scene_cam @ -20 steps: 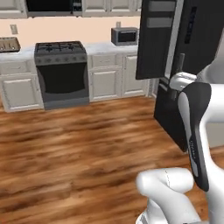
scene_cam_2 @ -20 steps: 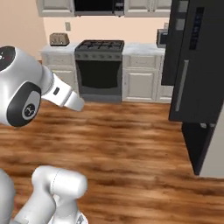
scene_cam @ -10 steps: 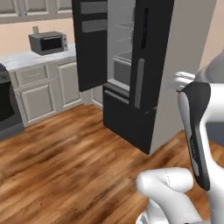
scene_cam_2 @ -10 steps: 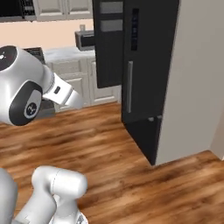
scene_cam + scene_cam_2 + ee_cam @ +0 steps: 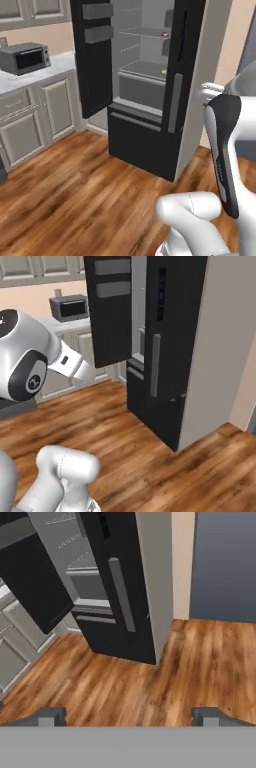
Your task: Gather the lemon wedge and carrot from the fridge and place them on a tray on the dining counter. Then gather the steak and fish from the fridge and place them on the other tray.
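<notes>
The black fridge (image 5: 180, 100) stands ahead with its left door (image 5: 92, 60) swung open and its right door partly open. Grey shelves and a drawer show inside. On the shelves I see a small yellow-green speck (image 5: 163, 72) and a pinkish speck (image 5: 165, 34), both too small to name. The fridge (image 5: 160, 356) also appears in the right base view and in the hand view (image 5: 125, 587). My gripper (image 5: 129, 717) is open over the wood floor, well short of the fridge, with nothing between its fingers. The trays and the dining counter are out of view.
A grey microwave (image 5: 25, 57) sits on a marble worktop over beige cabinets (image 5: 30, 125) to the left of the fridge. Wood floor (image 5: 75, 200) lies between me and the fridge. A blue-grey wall (image 5: 225, 562) stands to the fridge's right.
The whole picture has shifted: the camera has moved, bringing the fridge from the right edge to the middle and closer. The oven range has mostly left the views. The gripper stays open.
</notes>
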